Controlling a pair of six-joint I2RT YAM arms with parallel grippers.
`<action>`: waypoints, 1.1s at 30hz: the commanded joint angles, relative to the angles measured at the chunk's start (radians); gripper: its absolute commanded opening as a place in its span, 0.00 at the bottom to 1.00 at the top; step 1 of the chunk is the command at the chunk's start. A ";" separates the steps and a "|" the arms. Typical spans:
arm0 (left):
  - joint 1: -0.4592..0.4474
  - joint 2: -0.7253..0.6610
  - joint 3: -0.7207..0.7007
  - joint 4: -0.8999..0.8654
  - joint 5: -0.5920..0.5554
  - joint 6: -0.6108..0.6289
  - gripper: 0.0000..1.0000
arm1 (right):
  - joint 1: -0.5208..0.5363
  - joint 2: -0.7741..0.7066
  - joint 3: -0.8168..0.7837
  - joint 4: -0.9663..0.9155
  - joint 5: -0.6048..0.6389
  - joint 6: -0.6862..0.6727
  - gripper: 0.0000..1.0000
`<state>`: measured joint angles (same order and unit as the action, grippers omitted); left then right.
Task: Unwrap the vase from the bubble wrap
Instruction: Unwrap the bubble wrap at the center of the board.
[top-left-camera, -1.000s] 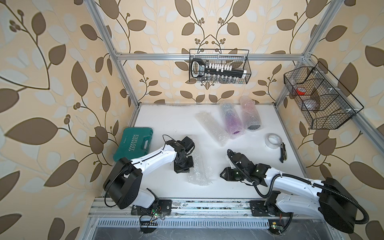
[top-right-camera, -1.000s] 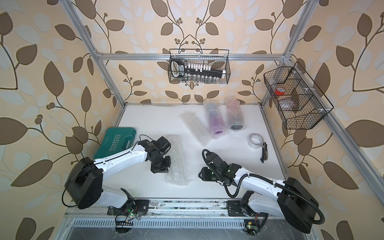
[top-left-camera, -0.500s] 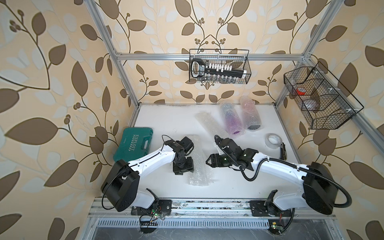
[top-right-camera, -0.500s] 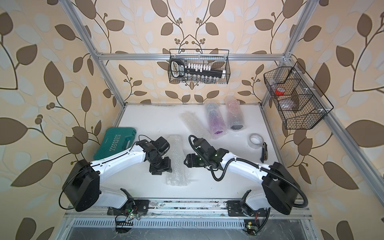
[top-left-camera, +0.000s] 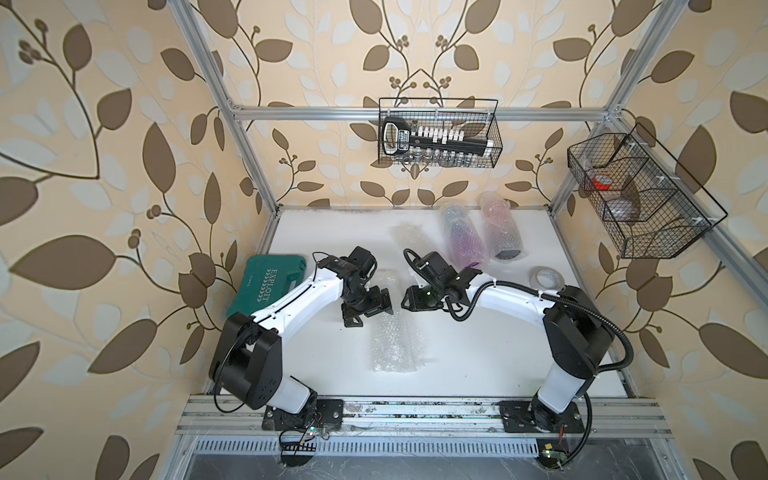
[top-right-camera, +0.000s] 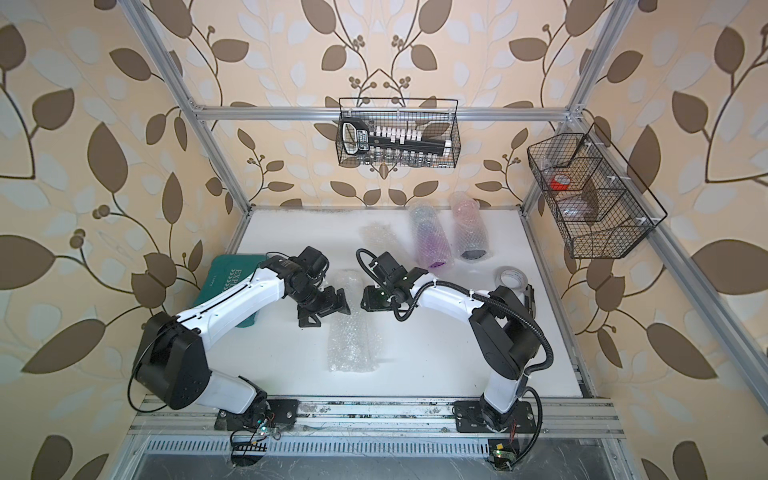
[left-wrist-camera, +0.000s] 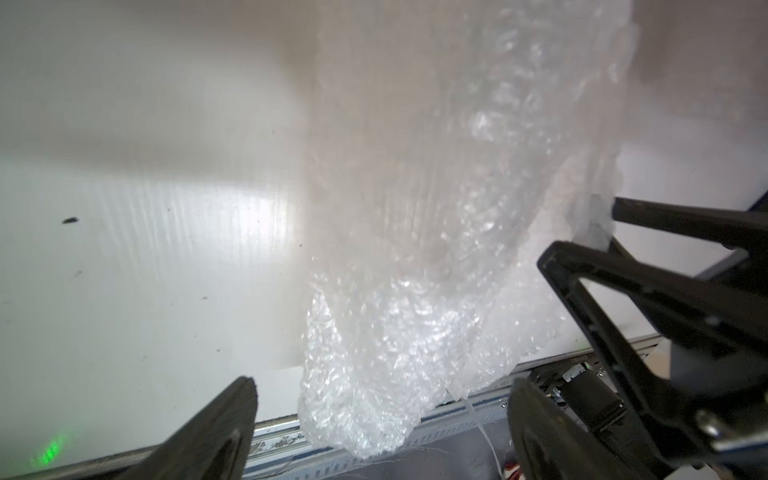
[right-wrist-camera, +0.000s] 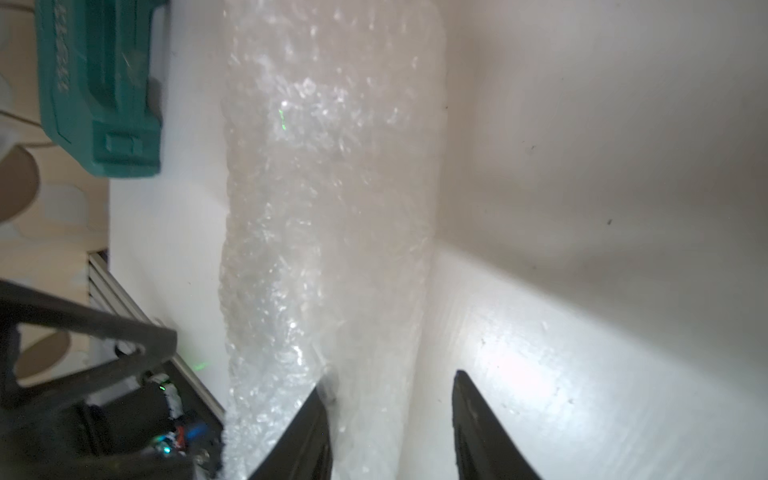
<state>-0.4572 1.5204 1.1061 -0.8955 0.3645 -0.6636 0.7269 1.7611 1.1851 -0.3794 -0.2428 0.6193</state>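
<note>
Both top views: bubble wrap (top-left-camera: 392, 336) (top-right-camera: 349, 336), a loose roll, flat on the white table (top-left-camera: 478, 365) at frame centre. Its upper end lies between left gripper (top-left-camera: 368, 309) and right gripper (top-left-camera: 409, 298). Two wrapped vases (top-left-camera: 463, 241) upper right of centre; green case (top-left-camera: 270, 286) at left. Left wrist view: left gripper (left-wrist-camera: 384, 382) released, jaws wide, bubble wrap (left-wrist-camera: 415, 249) lying between them; right gripper (left-wrist-camera: 586, 228) at the wrap's right edge. Right wrist view: right gripper (right-wrist-camera: 390, 380) jaws partly apart, unclamped, straddling the edge of the bubble wrap (right-wrist-camera: 324, 208).
</note>
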 joint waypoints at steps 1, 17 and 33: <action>0.002 0.052 0.039 0.037 0.009 0.008 0.94 | -0.018 -0.008 -0.025 -0.027 -0.022 -0.030 0.26; -0.072 0.033 -0.077 0.130 0.027 -0.026 0.16 | -0.057 -0.124 -0.225 0.005 -0.043 0.004 0.00; -0.130 -0.161 -0.226 0.094 0.051 -0.045 0.05 | -0.057 -0.388 -0.479 -0.005 -0.064 0.013 0.07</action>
<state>-0.5961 1.3636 0.8864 -0.7582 0.4301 -0.7086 0.6739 1.3731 0.7040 -0.3386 -0.3332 0.6418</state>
